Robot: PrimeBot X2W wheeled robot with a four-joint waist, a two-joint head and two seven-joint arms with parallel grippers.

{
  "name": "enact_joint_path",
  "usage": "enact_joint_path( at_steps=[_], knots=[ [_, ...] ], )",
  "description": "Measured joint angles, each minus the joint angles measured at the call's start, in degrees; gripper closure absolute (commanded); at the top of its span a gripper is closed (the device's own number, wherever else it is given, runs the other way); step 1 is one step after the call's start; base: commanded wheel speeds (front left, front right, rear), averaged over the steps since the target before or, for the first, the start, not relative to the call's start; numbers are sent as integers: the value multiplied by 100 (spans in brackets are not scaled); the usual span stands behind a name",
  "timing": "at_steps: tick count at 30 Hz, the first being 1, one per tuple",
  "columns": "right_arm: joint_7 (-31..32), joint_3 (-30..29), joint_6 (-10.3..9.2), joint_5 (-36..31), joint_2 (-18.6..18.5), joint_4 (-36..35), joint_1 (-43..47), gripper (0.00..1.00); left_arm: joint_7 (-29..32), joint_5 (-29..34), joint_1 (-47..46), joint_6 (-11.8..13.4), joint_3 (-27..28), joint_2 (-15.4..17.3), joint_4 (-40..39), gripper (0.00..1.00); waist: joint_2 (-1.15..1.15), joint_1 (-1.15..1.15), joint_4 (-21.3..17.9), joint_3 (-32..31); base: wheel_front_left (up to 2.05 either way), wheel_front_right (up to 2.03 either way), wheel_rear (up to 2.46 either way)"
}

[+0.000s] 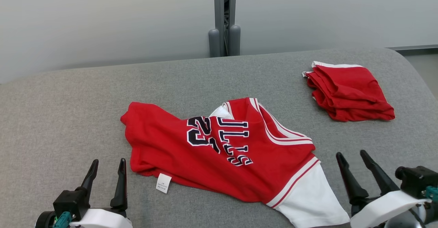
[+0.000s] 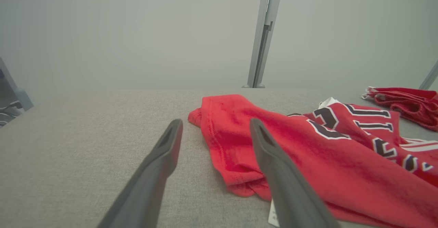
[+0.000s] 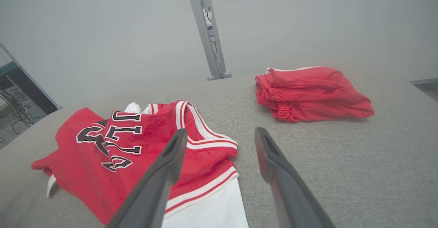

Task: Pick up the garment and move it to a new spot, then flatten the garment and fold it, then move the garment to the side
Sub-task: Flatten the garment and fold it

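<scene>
Between the spread, empty fingers of the left gripper (image 1: 108,161) and the right gripper (image 1: 350,153), the red basketball jersey (image 1: 219,152) lies rumpled on the grey cushion (image 1: 68,101), so flattening seems in hand, and next each gripper probably must pinch its nearest hem.

- I see a grey fabric tabletop (image 1: 61,101) with rounded corners.
- Behind it, pale frosted panels (image 1: 102,19) joined by a metal post (image 1: 224,19).
- Off its left side, possibly cabled equipment (image 3: 17,101).
</scene>
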Motion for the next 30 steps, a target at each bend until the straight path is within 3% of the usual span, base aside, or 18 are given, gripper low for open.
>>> enact_joint_path(
  at_steps=[12,21,30],
  knots=[
    [-882,797,0,-113,93,421,-297,0,0,-14,-281,-66,-182,140,875,0,0,0,-66,-14,0,0,0],
    [-1081,1088,0,-69,77,797,-601,0,0,-586,-877,-93,-1115,552,1959,0,0,0,-165,76,0,0,0],
    [-1147,1228,0,-52,47,951,-729,0,0,-1091,-1273,-93,-1586,787,2626,0,0,0,-306,164,0,0,0]
  ],
)
